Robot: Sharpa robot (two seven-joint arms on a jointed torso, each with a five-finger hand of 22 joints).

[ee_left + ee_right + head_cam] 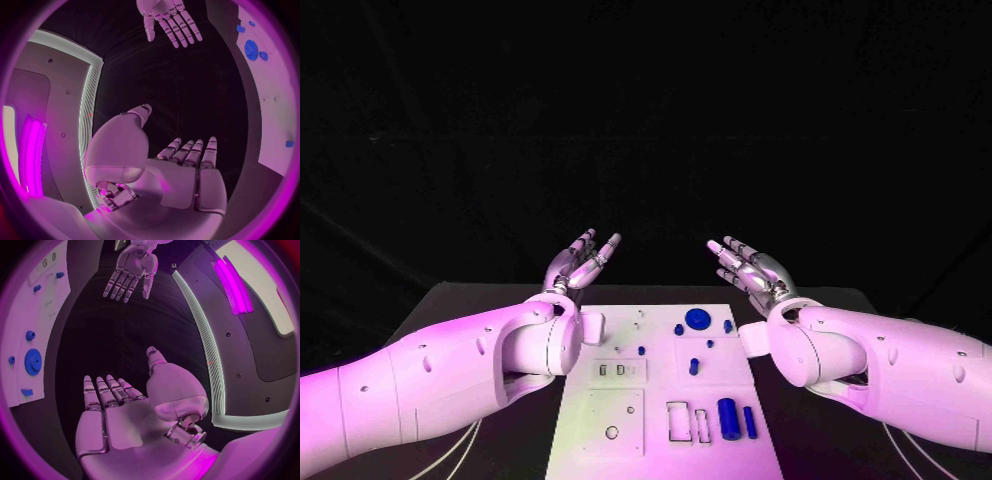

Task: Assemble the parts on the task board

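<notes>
The white task board (620, 405) lies flat in the middle of the table, between my two arms. Several blue parts sit on it: a round gear (698, 319) near its far edge, small pegs (694, 366) in the middle, a thick cylinder (727, 418) and a slim bar (749, 421) near its front right. My left hand (580, 259) and right hand (753, 265) are both raised above the far end of the board, fingers spread, holding nothing. The gear (33, 361) and board (275, 115) also show in the wrist views, with the left hand (187, 175) and right hand (112, 412) empty.
The black table (473, 300) extends past the board on both sides. Rectangular slots (678, 420) and small holes are cut into the board's near half. My two white arms flank the board closely.
</notes>
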